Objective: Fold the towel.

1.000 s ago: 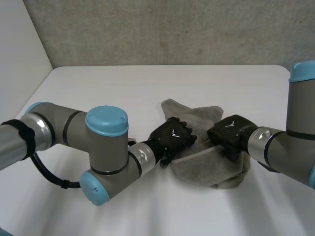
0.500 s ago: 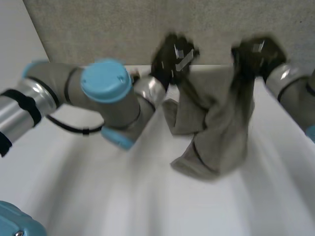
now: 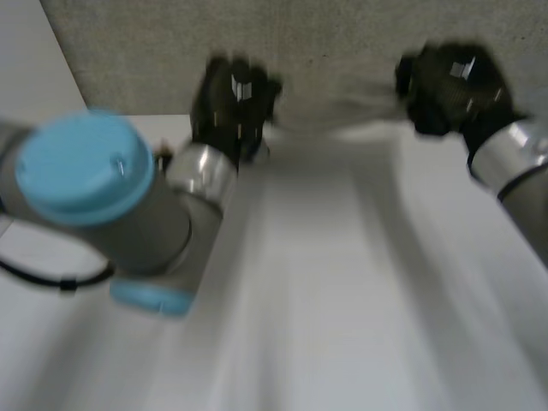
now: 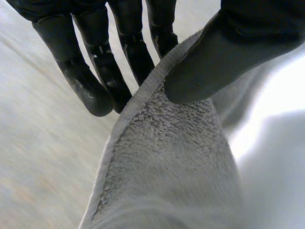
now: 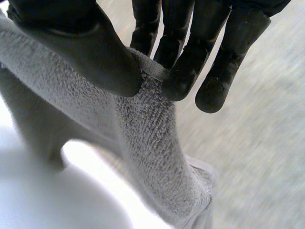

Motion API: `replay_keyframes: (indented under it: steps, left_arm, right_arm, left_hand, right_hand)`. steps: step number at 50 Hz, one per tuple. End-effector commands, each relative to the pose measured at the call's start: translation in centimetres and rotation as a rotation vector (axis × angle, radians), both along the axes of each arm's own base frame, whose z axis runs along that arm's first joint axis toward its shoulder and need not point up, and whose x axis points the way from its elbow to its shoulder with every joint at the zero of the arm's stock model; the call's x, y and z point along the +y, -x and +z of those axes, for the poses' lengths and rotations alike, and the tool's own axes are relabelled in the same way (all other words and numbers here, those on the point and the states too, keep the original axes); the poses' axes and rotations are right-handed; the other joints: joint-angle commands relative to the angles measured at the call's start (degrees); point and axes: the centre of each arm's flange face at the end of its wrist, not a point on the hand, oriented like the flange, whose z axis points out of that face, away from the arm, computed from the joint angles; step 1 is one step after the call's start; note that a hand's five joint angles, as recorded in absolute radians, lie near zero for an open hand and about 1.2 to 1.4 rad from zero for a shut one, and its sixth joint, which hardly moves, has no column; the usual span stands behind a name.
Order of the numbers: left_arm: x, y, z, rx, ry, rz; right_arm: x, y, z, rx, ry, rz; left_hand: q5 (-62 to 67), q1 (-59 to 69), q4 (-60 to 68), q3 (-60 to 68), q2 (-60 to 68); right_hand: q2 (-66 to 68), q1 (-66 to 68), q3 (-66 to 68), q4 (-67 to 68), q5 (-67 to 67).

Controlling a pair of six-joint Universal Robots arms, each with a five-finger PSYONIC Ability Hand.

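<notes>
Towel (image 4: 176, 157), soft and light, spans above the table (image 3: 342, 282) by its far edge; left hand (image 3: 231, 94) and right hand (image 3: 449, 81) each pinch its firmer hem.

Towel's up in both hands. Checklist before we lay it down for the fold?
1. Left hand pinching the towel hem against its thumb: ok.
2. Right hand pinching the hem the same way: ok.
3. Towel spread between the two hands in the head view: ok.
4. Both grips at corners: cannot tell.
5. Towel free of twists: cannot tell.
</notes>
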Motion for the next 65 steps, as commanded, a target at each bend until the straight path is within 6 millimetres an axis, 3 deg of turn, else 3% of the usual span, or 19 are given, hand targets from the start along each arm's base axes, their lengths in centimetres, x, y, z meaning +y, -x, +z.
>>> replay_keyframes:
  steps: [1, 4, 6, 10, 13, 15, 18, 20, 22, 25, 30, 36, 42, 45, 47, 50, 52, 55, 65]
  left_arm:
    - [4.4, -3.7, -9.6, -0.28, -0.202, 0.0]
    - [5.5, -4.5, -11.8, -0.339, -0.258, -0.005]
    - [6.0, -4.7, -12.7, -0.361, -0.281, -0.009]
    - [6.4, -4.8, -13.6, -0.377, -0.307, -0.013]
    - [6.2, -4.9, -13.7, -0.371, -0.312, -0.007]
    - [6.1, -5.0, -13.4, -0.363, -0.311, 0.001]
    - [6.1, -5.1, -13.3, -0.359, -0.311, 0.003]
    - [6.3, -5.1, -13.3, -0.356, -0.313, 0.002]
    - [6.5, -5.3, -13.3, -0.357, -0.316, 0.005]
    - [6.7, -5.8, -13.3, -0.362, -0.323, 0.017]
    - [7.4, -6.4, -13.3, -0.373, -0.334, 0.019]
    - [8.2, -7.4, -11.7, -0.347, -0.308, 0.025]
    - [8.1, -8.8, -10.7, -0.33, -0.3, 0.061]
    - [7.6, -9.2, -10.7, -0.326, -0.302, 0.08]
    - [6.2, -10.2, -10.6, -0.314, -0.306, 0.129]
    - [4.6, -11.1, -10.8, -0.307, -0.318, 0.176]
    - [3.9, -11.3, -10.8, -0.302, -0.32, 0.185]
    - [2.9, -11.6, -11.6, -0.305, -0.339, 0.18]
    - [1.5, -11.1, -12.6, -0.291, -0.36, 0.057]
  right_arm:
    - [3.5, 1.0, -8.1, 0.274, -0.228, 0.018]
    - [4.4, 1.2, -9.8, 0.33, -0.286, 0.029]
    - [6.0, 1.5, -12.4, 0.41, -0.381, 0.063]
    - [6.8, 1.8, -13.5, 0.43, -0.428, 0.074]
    - [6.9, 1.9, -13.4, 0.427, -0.428, 0.072]
    - [6.9, 1.9, -13.3, 0.425, -0.426, 0.07]
    - [6.8, 1.8, -13.0, 0.422, -0.417, 0.068]
    - [6.8, 1.8, -12.3, 0.398, -0.408, 0.062]
    - [6.7, 1.9, -12.1, 0.385, -0.405, 0.057]
    - [6.4, 1.9, -11.1, 0.36, -0.385, 0.045]
    - [5.8, 1.8, -8.8, 0.345, -0.298, 0.035]
    - [5.1, 1.0, -5.9, 0.402, -0.181, 0.077]
    - [5.0, 0.2, -5.0, 0.487, -0.159, 0.183]
    - [4.5, -0.9, -6.1, 0.538, -0.193, 0.258]
    - [4.6, -2.8, -7.3, 0.587, -0.201, 0.342]
    - [4.6, -3.5, -8.1, 0.617, -0.207, 0.369]
    - [4.6, -4.5, -10.0, 0.685, -0.218, 0.42]
    - [4.2, -4.7, -12.0, 0.758, -0.21, 0.45]
    - [3.1, -4.6, -15.2, 0.903, -0.188, 0.431]
  left_hand:
    - [-15.8, -2.63, -6.39, -8.52, -5.25]
    - [-15.8, -2.63, -6.39, -8.52, -5.25]
    - [-15.8, -2.63, -6.39, -8.52, -5.25]
    - [-18.97, -5.8, -9.56, -11.69, -8.42]
    - [-26.37, -13.2, -16.96, -19.09, -15.82]
    - [-46.27, -33.1, -36.86, -38.99, -35.72]
    - [-53.12, -39.95, -43.71, -45.84, -42.57]
    - [-56.13, -42.96, -46.72, -48.85, -45.58]
    - [-62.31, -49.14, -52.9, -55.03, -51.76]
    - [-82.13, -68.96, -72.72, -74.84, -71.58]
    - [-82.89, -69.72, -73.48, -75.61, -72.34]
    - [-83.06, -69.89, -73.65, -75.78, -72.51]
    - [-83.23, -70.06, -73.82, -75.95, -72.68]
    - [-83.4, -70.23, -73.99, -76.11, -72.85]
    - [-83.56, -70.4, -74.15, -76.28, -73.01]
    - [-84.06, -70.9, -74.66, -76.78, -73.52]
    - [-84.07, -70.9, -74.66, -76.79, -73.52]
    - [-83.57, -70.4, -74.16, -76.29, -73.02]
    - [-83.06, -69.89, -73.65, -75.78, -72.51]
  right_hand:
    - [4.47, 3.67, 3.55, 3.56, 3.06]
    - [4.47, 3.67, 3.55, 3.56, 3.06]
    - [4.47, 3.67, 3.55, 3.56, 3.06]
    - [4.47, 3.67, 3.55, 3.56, 3.06]
    - [4.47, 3.67, 3.55, 3.56, 3.06]
    - [4.47, 3.67, 3.55, 3.56, 3.06]
    - [-0.86, -1.66, -1.78, -1.76, -2.26]
    - [-42.37, -43.17, -43.29, -43.28, -43.77]
    - [-52.06, -52.87, -52.99, -52.97, -53.47]
    - [-57.53, -58.33, -58.45, -58.43, -58.93]
    - [-57.88, -58.68, -58.8, -58.79, -59.28]
    - [-56.71, -57.51, -57.63, -57.61, -58.11]
    - [-56.03, -56.83, -56.95, -56.94, -57.43]
    - [-54.85, -55.65, -55.77, -55.76, -56.26]
    - [-52.84, -53.64, -53.76, -53.75, -54.24]
    - [-52.67, -53.47, -53.59, -53.57, -54.07]
    - [-52.67, -53.47, -53.59, -53.57, -54.07]
    - [-52.83, -53.63, -53.75, -53.74, -54.24]
    - [-53.0, -53.8, -53.92, -53.91, -54.4]
